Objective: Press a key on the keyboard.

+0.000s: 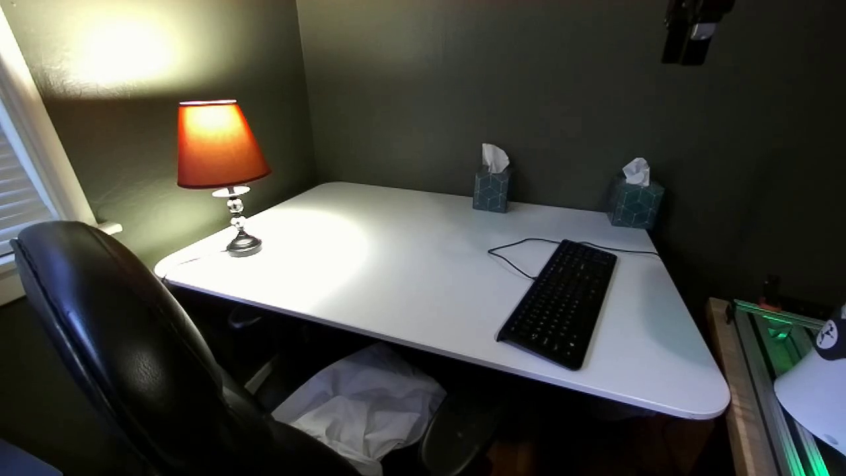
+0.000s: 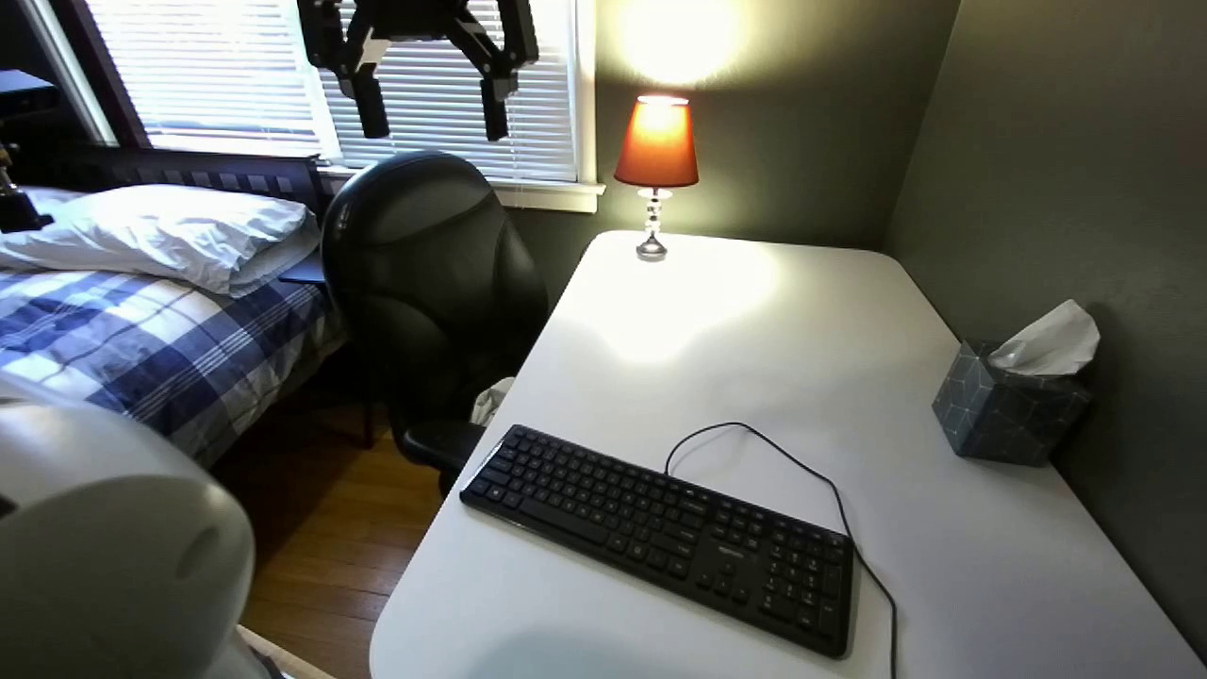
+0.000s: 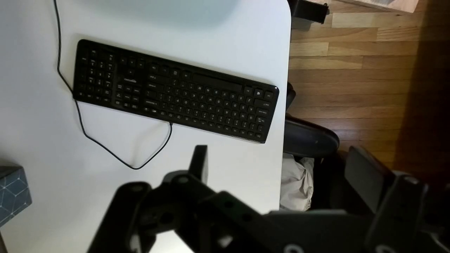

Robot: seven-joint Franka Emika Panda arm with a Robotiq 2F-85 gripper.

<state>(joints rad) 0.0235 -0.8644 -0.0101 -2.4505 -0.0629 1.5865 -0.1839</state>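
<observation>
- Keyboard (image 2: 660, 539), black and flat, lying on the white bench (image 1: 410, 264) towards one end; one short side sits close to the bench edge where the black chair (image 2: 424, 255) stands.
- Cable (image 2: 834, 488), thin and black, leaving the keyboard's long side, bending out in a loop, then running past the corner farthest from the chair.
- Gripper (image 2: 435, 135), released: I see its two black fingers (image 2: 372, 108) spread wide, pointing down, high up and well apart from the keyboard.
- Lamp (image 1: 218, 145) with a red-orange shade, lit, at the opposite end of the bench in both exterior views.
- Tissue box (image 1: 490, 192) and another tissue box (image 1: 636, 203), both patterned teal, near the dark wall (image 1: 410, 99) in an exterior view.
- Blinds (image 2: 217, 75), white, behind the chair, with a plaid-covered bed (image 2: 141, 330) and white pillow (image 2: 160, 226) beside it.
- Robot arm (image 1: 819, 396), mine, its white curved part showing at the edge of an exterior view.
</observation>
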